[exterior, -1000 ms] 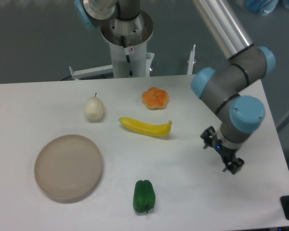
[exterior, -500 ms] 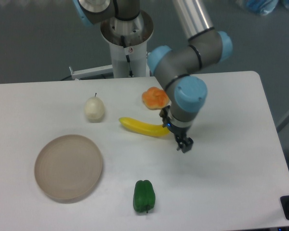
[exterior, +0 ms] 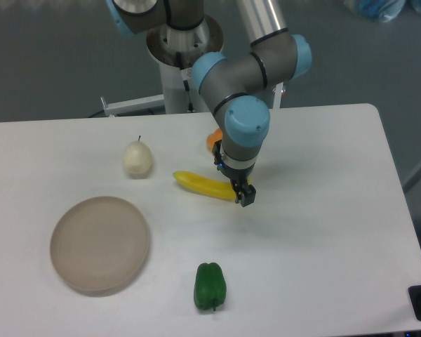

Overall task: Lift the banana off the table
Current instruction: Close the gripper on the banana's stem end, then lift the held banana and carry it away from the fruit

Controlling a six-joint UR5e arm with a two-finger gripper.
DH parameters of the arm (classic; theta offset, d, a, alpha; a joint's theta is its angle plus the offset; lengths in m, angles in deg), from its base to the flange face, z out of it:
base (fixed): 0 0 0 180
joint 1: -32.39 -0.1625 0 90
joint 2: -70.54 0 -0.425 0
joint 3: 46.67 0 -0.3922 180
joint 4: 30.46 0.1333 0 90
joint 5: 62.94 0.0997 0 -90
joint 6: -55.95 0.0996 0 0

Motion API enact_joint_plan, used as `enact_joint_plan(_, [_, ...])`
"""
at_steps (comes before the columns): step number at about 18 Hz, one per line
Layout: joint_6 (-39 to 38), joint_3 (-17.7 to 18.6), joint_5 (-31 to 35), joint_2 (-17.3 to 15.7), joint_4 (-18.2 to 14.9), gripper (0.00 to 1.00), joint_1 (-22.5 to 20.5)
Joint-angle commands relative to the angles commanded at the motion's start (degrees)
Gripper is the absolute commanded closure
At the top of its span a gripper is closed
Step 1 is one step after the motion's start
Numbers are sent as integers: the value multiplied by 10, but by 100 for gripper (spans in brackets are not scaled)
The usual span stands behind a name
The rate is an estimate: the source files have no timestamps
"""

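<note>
The yellow banana (exterior: pixel 200 184) lies flat on the white table (exterior: pixel 323 232), near its middle. My gripper (exterior: pixel 234 184) hangs over the banana's right end and hides that tip. One dark finger (exterior: pixel 247 197) shows just past the fruit on its near side. The fingers appear to straddle the banana's end, and they are open.
A pale pear-like fruit (exterior: pixel 137 159) sits left of the banana. An orange fruit (exterior: pixel 212 139) is partly hidden behind the wrist. A round tan plate (exterior: pixel 99 243) lies front left. A green pepper (exterior: pixel 210 285) rests near the front edge.
The arm has swung from the table's right side leftward to the banana. Half a second ago the gripper was just right of the banana's end; now it is over that end.
</note>
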Motion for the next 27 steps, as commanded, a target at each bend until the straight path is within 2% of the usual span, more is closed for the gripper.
enact_joint_plan(3, [-1,2,4,18,13,4,1])
enact_joint_plan(6, [0,1,12,19,13,11,1])
enact_joint_plan(8, [0,0,12,22,13,27,1])
enact_joint_plan(11, [-1,-1,12,22,13,67,1])
enact_joint_plan(12, [0,-6,12,22,13,74,1])
enact_joint_plan(13, [1,-10,12,22,13,78,-1])
enact_joint_plan(16, [4,-19,12,18,7,77,-13])
enact_joint_plan(19, [36,-45,13,4,-15,77,-36])
enact_joint_plan(22, [37,-92,12,-1,-62,77,-54])
enact_joint_plan(27, [25,-190,10,21,-125,77,-66])
